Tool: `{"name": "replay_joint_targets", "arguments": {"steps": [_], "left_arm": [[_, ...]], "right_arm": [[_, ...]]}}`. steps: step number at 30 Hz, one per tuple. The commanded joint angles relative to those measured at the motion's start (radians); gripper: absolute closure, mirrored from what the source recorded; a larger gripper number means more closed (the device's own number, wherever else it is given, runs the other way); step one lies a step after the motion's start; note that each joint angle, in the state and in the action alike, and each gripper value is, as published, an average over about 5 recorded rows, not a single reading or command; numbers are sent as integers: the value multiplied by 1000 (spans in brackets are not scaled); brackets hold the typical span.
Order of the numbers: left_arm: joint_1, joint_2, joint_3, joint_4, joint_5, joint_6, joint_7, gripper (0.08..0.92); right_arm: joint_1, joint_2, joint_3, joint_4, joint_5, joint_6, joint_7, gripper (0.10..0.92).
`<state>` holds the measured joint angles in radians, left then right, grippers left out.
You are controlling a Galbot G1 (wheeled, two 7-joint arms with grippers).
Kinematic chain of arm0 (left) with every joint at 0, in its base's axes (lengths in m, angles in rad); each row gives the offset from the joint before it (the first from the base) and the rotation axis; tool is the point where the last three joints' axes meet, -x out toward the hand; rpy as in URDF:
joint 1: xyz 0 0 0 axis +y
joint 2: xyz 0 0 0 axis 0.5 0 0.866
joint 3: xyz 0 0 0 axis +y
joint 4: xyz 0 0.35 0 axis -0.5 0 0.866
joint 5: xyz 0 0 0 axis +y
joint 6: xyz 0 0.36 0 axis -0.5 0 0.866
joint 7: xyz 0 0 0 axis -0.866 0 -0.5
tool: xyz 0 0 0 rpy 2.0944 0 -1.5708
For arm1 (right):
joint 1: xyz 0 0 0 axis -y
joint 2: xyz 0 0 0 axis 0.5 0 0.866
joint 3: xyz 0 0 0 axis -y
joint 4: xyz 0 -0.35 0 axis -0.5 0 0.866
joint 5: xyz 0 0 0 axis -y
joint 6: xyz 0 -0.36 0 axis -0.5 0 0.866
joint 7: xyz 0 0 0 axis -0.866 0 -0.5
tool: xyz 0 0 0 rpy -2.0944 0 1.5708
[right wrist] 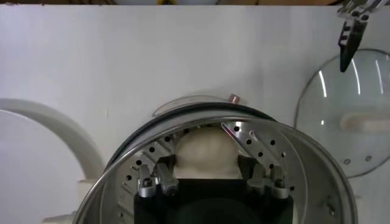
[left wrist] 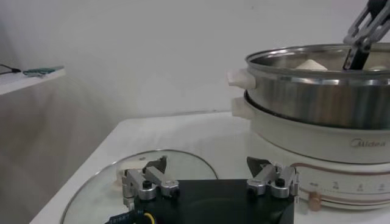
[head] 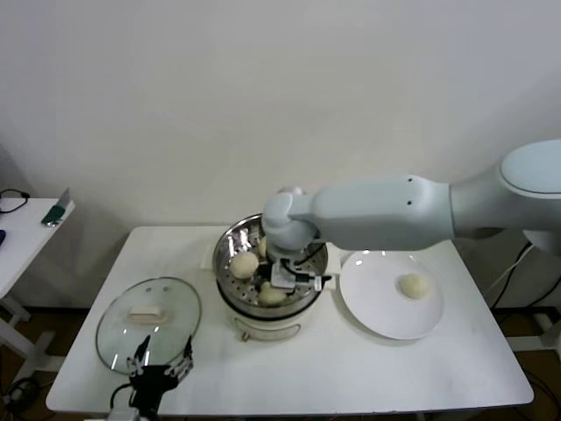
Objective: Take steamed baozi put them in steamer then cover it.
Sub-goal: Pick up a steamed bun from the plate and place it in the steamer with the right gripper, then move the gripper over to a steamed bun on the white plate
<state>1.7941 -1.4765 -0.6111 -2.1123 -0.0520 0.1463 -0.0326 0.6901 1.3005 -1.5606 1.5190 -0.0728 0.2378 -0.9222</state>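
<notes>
Pale dough sits between the right gripper's jaws, which stand apart on either side of a baozi resting on the steamer's perforated tray. Two more buns lie beside it; a fourth waits on the plate. The left gripper, jaws apart, hovers over the cover.

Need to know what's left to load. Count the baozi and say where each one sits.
4 visible baozi: three in the steamer, at its left, front and back, this one mostly behind the right gripper; one on the plate. The arm may hide more.
</notes>
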Motion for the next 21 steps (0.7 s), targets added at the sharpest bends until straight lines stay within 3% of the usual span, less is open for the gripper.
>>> {"name": "replay_joint_targets", "arguments": {"steps": [1,7,14,21], "left_arm": [[0,-1,0,0,-1,-1,0,177],[-2,-2,0,-4,0,-1,0,177],[-1,-3,3,-6,5,-3,0,177],[-1,-2,8,-10,11,-3,1,177]], "right_arm": [[-20,13,5,-22,-41,8,40,278],[40,-22,41,-29,18,39,28,205],[240,-178,-43,-30,311,76,-146,202],[385,-426,-243,-70,597,-118,-199,203]]}}
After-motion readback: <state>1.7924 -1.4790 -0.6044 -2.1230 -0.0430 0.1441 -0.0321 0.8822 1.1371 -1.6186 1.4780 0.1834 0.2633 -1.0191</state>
